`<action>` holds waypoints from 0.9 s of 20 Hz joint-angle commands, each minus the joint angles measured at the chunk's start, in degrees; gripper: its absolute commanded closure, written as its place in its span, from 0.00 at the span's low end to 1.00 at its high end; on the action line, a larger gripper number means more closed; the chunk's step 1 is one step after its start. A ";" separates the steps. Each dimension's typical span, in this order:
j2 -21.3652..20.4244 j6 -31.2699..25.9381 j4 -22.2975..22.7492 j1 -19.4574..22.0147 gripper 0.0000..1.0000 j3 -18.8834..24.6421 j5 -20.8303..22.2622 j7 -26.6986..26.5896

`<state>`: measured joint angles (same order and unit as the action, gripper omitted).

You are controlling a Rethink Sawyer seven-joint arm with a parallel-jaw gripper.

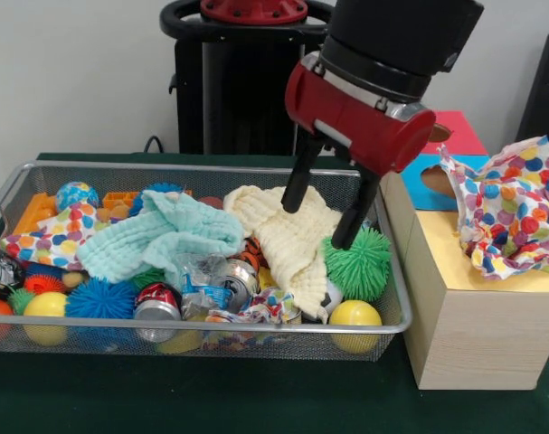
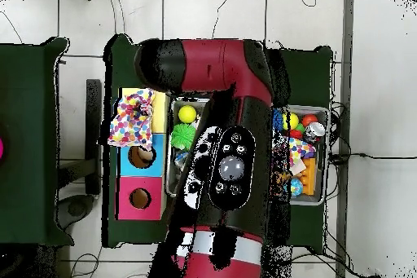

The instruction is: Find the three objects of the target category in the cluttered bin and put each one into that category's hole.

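- Dark green cloth covers the table (image 1: 256,407), and behind it stands a plain pale wall.
- Above the right half of the bin (image 1: 202,330) hangs the gripper (image 1: 326,210); its two black fingers (image 1: 301,176) are spread apart and hold nothing.
- Directly under the gripper, inside the bin, lies the cream textured cloth (image 1: 288,240), with the spiky green ball (image 1: 360,262) just beside it toward the bin's right end.
- A mint-green textured cloth (image 1: 161,240) lies to the left of the cream one, in the middle of the bin.
- One polka-dot cloth (image 1: 48,237) lies at the left end of the bin, and another polka-dot piece (image 1: 260,309) shows near the front wall, among crushed cans (image 1: 156,303).
- Yellow balls (image 1: 355,316), a blue spiky ball (image 1: 100,298) and orange blocks (image 1: 34,212) also fill the bin.
- Just right of the bin stands the pale wooden box with yellow top (image 1: 459,271); a third polka-dot cloth (image 1: 509,212) lies bunched on this top, and the hole is hidden under it.
- From overhead, this dotted cloth (image 2: 133,120) covers the yellow box, while the blue box's hole (image 2: 142,156) and the red box's hole (image 2: 140,199) are uncovered.
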<state>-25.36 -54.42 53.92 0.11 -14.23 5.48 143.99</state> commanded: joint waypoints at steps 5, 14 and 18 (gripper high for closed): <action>4.24 13.47 15.58 1.24 0.00 5.68 -4.42 9.95; 5.79 19.74 19.59 3.52 0.00 8.67 -8.79 6.99; 5.50 20.21 20.40 8.33 0.00 15.48 -9.21 -3.49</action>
<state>-21.85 -36.37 65.42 2.61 -10.36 -0.97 143.99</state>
